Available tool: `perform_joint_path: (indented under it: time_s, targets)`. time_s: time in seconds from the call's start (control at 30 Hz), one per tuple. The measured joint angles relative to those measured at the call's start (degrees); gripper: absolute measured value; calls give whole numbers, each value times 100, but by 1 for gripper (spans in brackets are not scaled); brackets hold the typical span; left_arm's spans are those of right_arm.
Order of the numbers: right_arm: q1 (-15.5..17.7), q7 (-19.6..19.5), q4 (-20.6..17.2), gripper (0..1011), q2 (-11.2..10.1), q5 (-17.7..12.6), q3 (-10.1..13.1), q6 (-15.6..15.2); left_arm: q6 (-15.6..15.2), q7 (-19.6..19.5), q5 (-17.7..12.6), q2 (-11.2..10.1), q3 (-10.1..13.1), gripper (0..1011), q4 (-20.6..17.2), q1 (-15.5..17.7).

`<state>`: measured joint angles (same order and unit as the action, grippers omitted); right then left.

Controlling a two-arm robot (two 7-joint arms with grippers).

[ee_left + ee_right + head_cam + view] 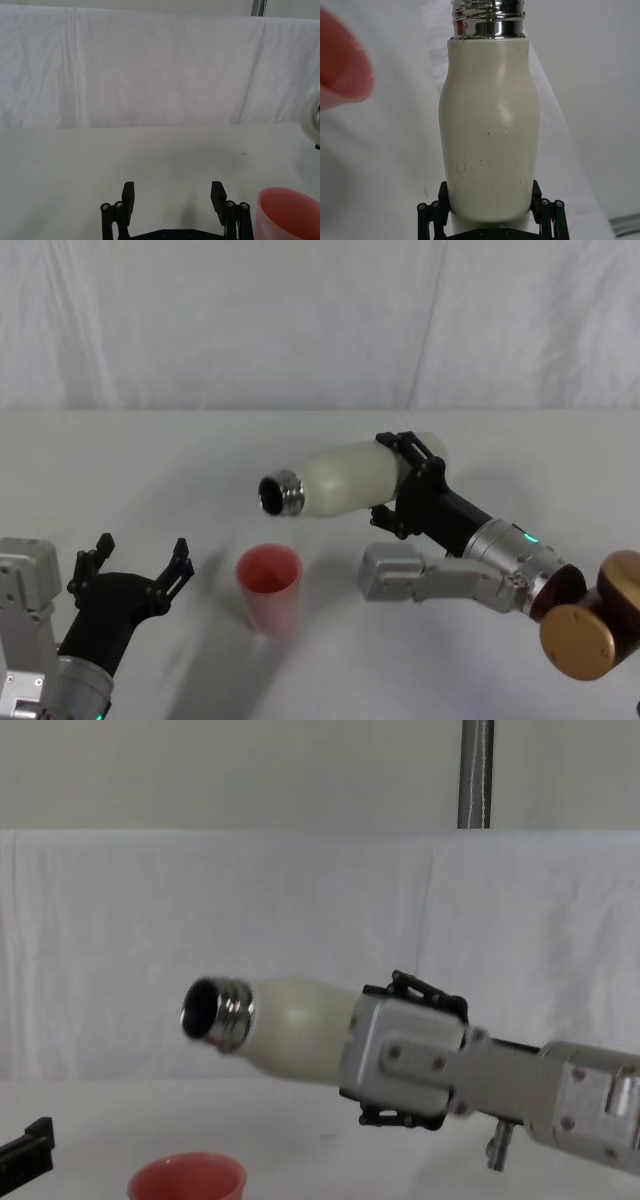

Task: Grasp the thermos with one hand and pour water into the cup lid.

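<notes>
Right pincer (408,485) clamps tilted thermos (345,478) above cup lid (269,580).

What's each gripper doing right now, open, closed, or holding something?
Left gripper: open, holding nothing, beside the cup lid.
Right gripper: closed on the tilted thermos.

Thermos (490,135) base hidden between right gripper (490,220) fingers; cup lid (187,1178) cut off by edge, contents perhaps unreadable.

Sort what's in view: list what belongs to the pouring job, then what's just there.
Part of the job:
thermos, tilted, open neck toward the cup
cup lid, upright on the table
right end effector, clamped on the thermos

Just there:
left end effector, open, idle beside the cup lid
white table
backdrop cloth
</notes>
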<state>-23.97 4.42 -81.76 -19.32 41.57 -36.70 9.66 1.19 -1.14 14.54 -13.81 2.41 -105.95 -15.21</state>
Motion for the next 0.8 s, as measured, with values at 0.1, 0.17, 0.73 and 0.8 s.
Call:
perform_joint_path:
  time_s: [0.1,0.17,0.73,0.8]
  targets:
    - [96,97,-41,950,74,-368,182,12,0,0,0,0,0,1001,0,0]
    - [141,148,-55,949,115,-542,274,15,0,0,0,0,0,1001,0,0]
    - [663,716,-251,950,678,-2782,1404,-146,0,0,0,0,0,1001,0,0]
    - [719,734,-282,950,726,-2972,1509,-187,0,0,0,0,0,1001,0,0]
